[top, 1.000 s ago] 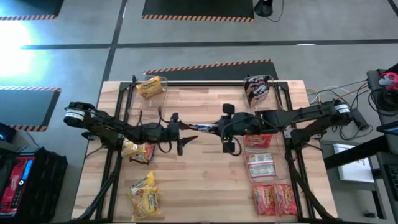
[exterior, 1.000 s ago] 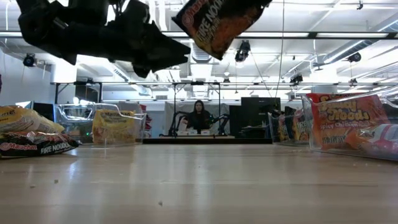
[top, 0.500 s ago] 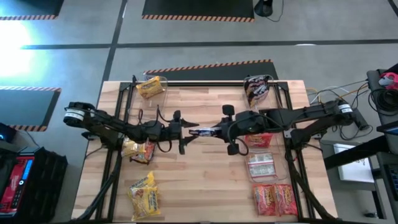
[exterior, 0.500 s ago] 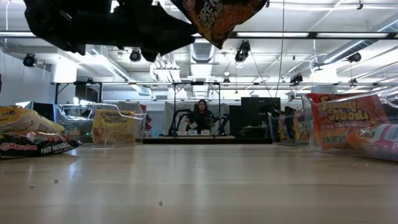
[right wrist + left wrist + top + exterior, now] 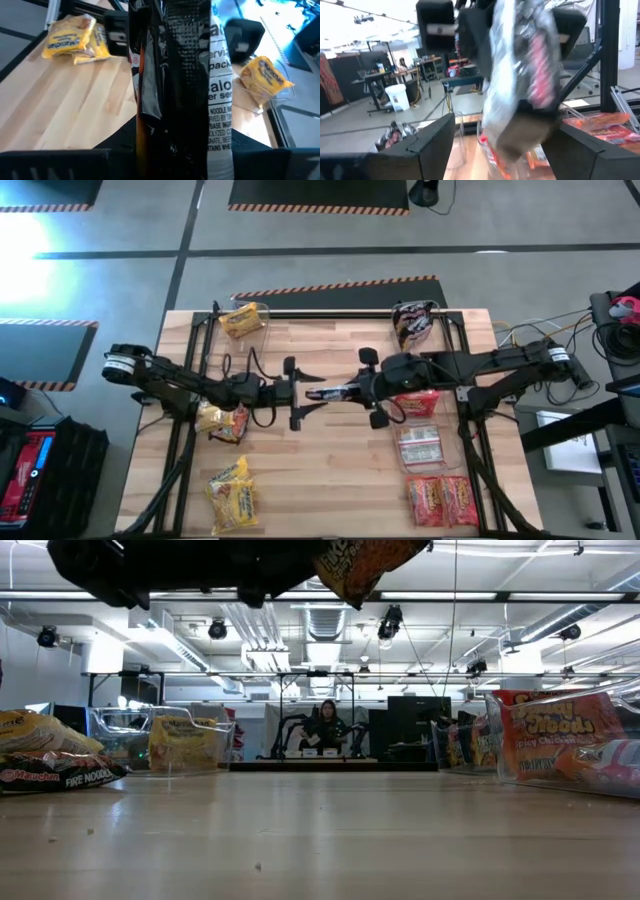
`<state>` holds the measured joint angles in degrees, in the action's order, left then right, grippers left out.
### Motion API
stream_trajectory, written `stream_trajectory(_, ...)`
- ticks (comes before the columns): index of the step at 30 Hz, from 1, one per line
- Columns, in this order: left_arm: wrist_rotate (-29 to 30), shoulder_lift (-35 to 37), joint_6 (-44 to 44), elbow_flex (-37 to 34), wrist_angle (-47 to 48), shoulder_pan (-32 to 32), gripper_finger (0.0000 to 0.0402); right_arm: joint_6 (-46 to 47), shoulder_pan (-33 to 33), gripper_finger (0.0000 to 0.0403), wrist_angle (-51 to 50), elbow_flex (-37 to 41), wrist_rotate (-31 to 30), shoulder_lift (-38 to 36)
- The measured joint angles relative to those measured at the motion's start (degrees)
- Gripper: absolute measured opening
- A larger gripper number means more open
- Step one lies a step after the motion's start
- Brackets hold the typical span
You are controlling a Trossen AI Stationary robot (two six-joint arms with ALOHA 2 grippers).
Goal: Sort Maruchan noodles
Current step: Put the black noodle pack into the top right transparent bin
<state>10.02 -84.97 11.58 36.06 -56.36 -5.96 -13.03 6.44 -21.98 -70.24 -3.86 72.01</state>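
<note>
Centrally, above the middle of the wooden table [image 5: 330,470], the right gripper [image 5: 340,391] is clamped on a dark brown noodle packet [image 5: 326,392], which it holds clear of the tabletop with its free end pointing toward the left arm. Facing it, the left gripper [image 5: 303,391] stands with its fingers spread wide on either side of that free end and grips nothing. In the left wrist view the same packet [image 5: 520,85] hangs crumpled between the two dark fingers [image 5: 427,145] without either one pressing on it. In the right wrist view the packet [image 5: 175,75] rises upright out of the right gripper, its printed back panel showing. In the low view only its lower corner [image 5: 365,565] hangs down from the top edge, beside the dark bulk of an arm.

Farther out, on the left arm's side, a yellow packet [image 5: 243,320] lies in a clear bin [image 5: 262,330] at the far corner, a loose yellow packet and a dark red one lie just beside the left arm, and another yellow pile [image 5: 232,495] lies at the near edge. On the right arm's side, a dark packet [image 5: 412,323] stands in a far bin, while red-orange packets [image 5: 440,500] fill the near bin [image 5: 471,502].

Beyond the table, in the low view, a person [image 5: 325,725] sits at a distant desk.
</note>
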Motion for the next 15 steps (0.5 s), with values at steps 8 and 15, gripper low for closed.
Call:
stream_trajectory(8, -0.99, -0.04, 0.41, 3.73, 4.48, -0.11, 0.0267, -0.35, 0.04, 0.012, 1.76, 0.0, 0.36, 0.09)
stream_trajectory(15, -1.89, -0.07, 0.43, 5.24, 7.06, -0.15, 0.0264, -0.47, 0.03, 0.0123, 3.48, -0.02, 3.92, 0.15)
